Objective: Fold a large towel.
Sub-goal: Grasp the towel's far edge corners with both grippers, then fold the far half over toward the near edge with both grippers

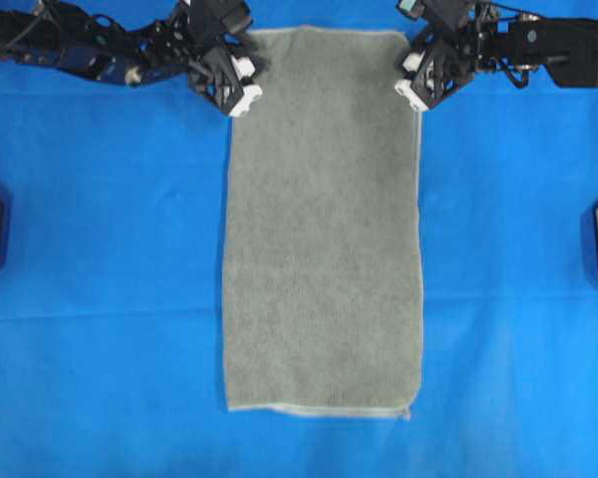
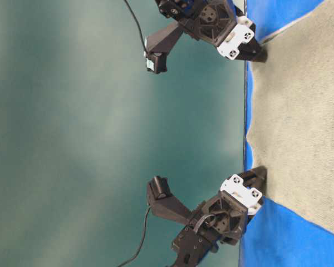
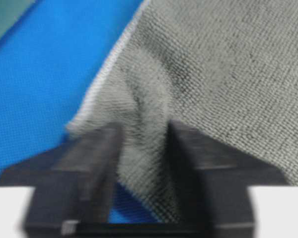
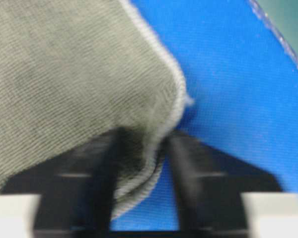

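In the left wrist view, the left gripper (image 3: 144, 168) sits closest, its black jaws narrow, with a bunched ridge of the towel (image 3: 228, 74) between them. The cloth looks fuzzy and loopy, with a pale hem.

In the right wrist view, the right gripper (image 4: 141, 173) pinches the rounded corner of the towel (image 4: 64, 69) the same way.

From overhead, the grey-green towel (image 1: 324, 249) lies flat and long on the smooth blue sheet (image 1: 100, 249), both grippers at its top corners.

The step looks like grabbing the corners. Next, both arms probably need to lift together and carry that edge to the far end.
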### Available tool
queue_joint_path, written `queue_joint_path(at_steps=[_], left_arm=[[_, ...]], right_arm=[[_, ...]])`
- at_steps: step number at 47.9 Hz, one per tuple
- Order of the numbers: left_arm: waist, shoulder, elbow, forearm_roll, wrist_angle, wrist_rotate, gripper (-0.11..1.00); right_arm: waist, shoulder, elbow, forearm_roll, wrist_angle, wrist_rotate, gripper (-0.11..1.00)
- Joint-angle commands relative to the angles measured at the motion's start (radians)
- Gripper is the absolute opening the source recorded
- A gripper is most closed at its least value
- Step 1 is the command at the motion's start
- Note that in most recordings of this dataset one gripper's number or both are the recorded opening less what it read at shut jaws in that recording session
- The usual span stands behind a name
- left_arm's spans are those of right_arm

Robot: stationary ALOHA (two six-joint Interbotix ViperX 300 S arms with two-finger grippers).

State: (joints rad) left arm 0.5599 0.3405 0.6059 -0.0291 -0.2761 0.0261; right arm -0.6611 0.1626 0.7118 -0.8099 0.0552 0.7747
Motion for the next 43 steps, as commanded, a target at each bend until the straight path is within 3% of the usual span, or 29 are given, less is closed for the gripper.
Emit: queue_joint_path(at_steps=[1, 4, 6, 30, 37, 43], left_arm=[[0.003, -0.014, -0.015, 0.002, -0.002, 0.008, 0.18], [0.003, -0.014, -0.021, 0.002, 0.000, 0.011, 0.06], [0.008, -0.015, -0.029, 0.002, 0.003, 0.017, 0.04], [0.075, -0.201, -0.100, 0.002, 0.069, 0.058, 0.04], [0.054, -0.298, -0.052, 0.002, 0.080, 0.058, 0.04], [0.012, -0.397, 0.015, 0.002, 0.080, 0.060, 0.04]], right_arm=[[-0.006, -0.009, -0.011, -0.005, -0.011, -0.003, 0.27], [-0.006, -0.012, -0.011, -0.006, -0.028, -0.003, 0.08], [-0.006, -0.012, -0.015, -0.009, -0.032, -0.003, 0.03], [-0.058, -0.184, -0.114, -0.094, 0.150, -0.006, 0.03], [-0.032, -0.293, -0.103, -0.094, 0.156, -0.006, 0.03], [0.043, -0.394, -0.055, -0.094, 0.164, -0.003, 0.03]])
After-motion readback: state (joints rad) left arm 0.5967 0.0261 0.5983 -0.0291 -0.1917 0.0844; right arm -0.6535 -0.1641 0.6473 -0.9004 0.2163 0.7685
